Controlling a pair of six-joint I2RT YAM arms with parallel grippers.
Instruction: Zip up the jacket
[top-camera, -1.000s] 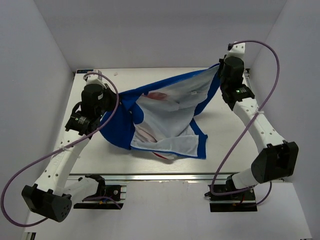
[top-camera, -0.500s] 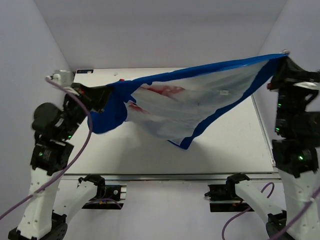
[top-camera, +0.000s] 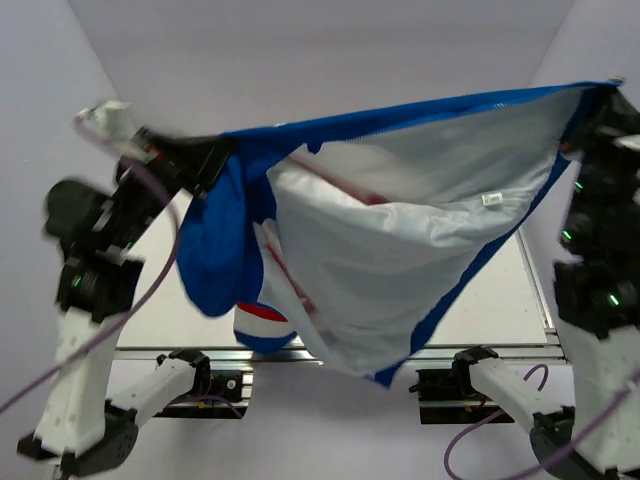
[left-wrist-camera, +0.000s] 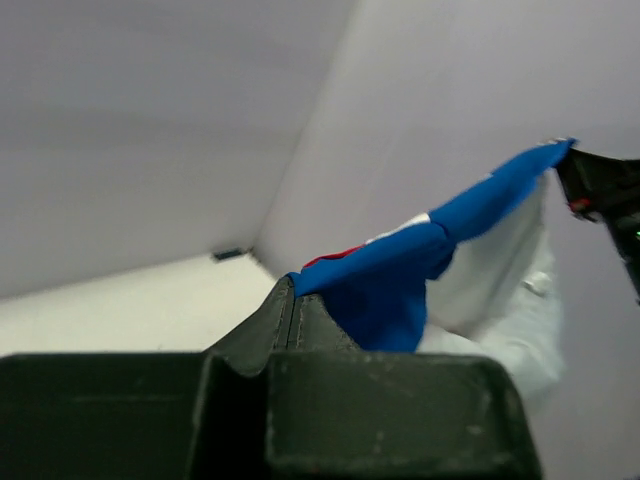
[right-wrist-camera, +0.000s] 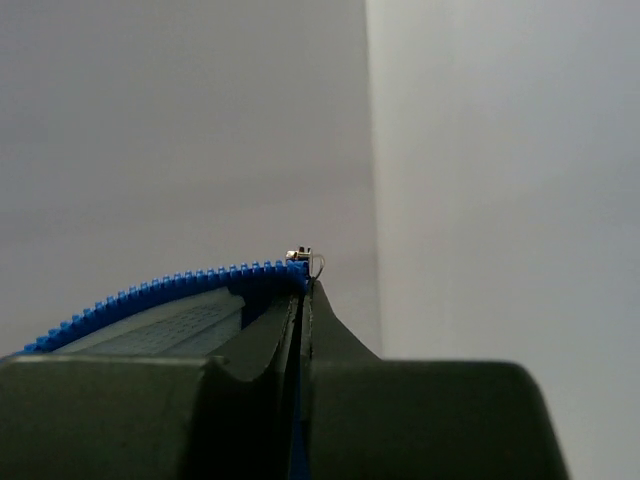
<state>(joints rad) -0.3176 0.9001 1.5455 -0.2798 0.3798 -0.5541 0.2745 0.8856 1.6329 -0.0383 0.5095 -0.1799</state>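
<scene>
Blue jacket (top-camera: 420, 215) stretched above the worktop (top-camera: 492, 300), white lining shown, zip edge pinched by closed left tool (left-wrist-camera: 292, 300) and right tool (right-wrist-camera: 300, 292), chest lettering hidden.

Nothing readable here tbh. There's a tiny white sewn-in tag (top-camera: 491, 199) on the pale inner lining of the royal-blue zip jacket (top-camera: 215, 255), but its print is way too small.

A white surface (top-camera: 497, 300) lies below me, with a metal rail (top-camera: 170, 352) along its near edge. Pale grey walls (top-camera: 330, 60) stand behind it and on both sides. At its far corner I see a small dark fitting (left-wrist-camera: 228, 254).
</scene>
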